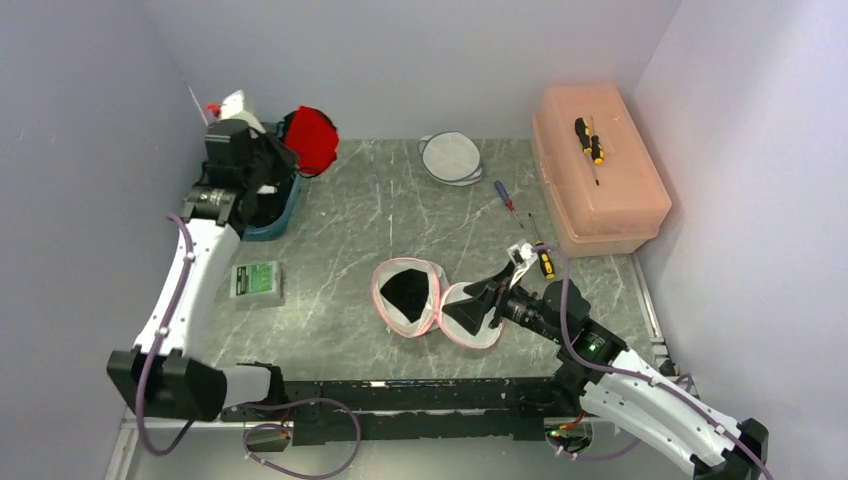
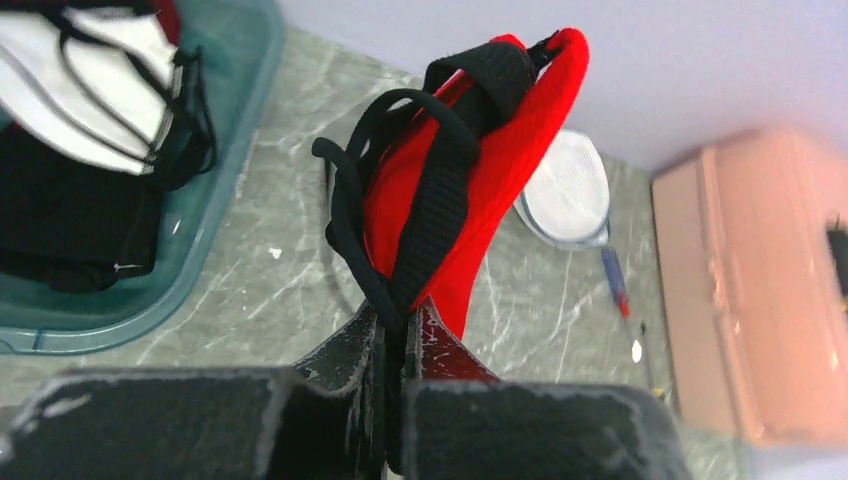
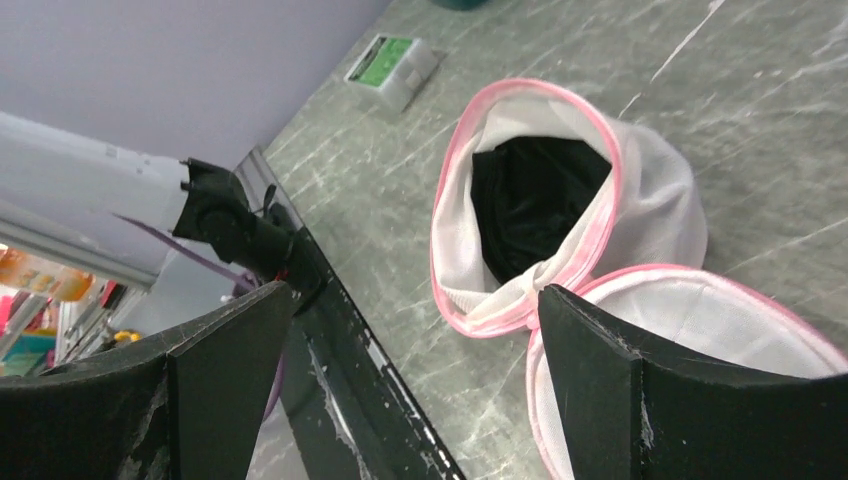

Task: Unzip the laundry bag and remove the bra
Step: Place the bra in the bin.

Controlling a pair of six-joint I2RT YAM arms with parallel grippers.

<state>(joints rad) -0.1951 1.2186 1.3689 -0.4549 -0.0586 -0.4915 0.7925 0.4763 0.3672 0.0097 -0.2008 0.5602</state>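
1. Grey marbled table (image 1: 340, 230), closed in by pale lilac walls, carries everything; both arm bases sit at its near edge
2. Nearest to them, the right gripper (image 3: 415, 295) hangs low over the table with its jaws spread wide and nothing between them, pointing at the laundry bag (image 3: 650, 200)
3. That bag lies near the middle of the table, unzipped. Its pink-trimmed mouth gapes and its round lid (image 3: 700, 320) is folded down beside it, just under the right fingers. Dark fabric shows inside; whether that is lining or another garment I cannot tell
4. To the left of the bag, and apart from it, lies a small green-labelled box (image 1: 256, 279)
5. Farther back on the left, the left gripper (image 2: 395, 340) is clenched on the black strap of the red bra (image 2: 500, 160), which hangs in the air clear of the table, just beside the teal bin (image 2: 215, 230). The bin holds white and black garments (image 2: 90, 110)
6. Along the far side are a round white mesh disc (image 1: 450, 155), a screwdriver (image 1: 508, 203) and a pink toolbox (image 1: 600, 180)
7. By my judgement the unzipping is done and the bra is out of the bag, so the removal is in its closing step: setting the bra down
8. The next move calls for the left arm to bring the bra over the bin or bare table, lower it, and open its jaws so the strap slips free without snagging
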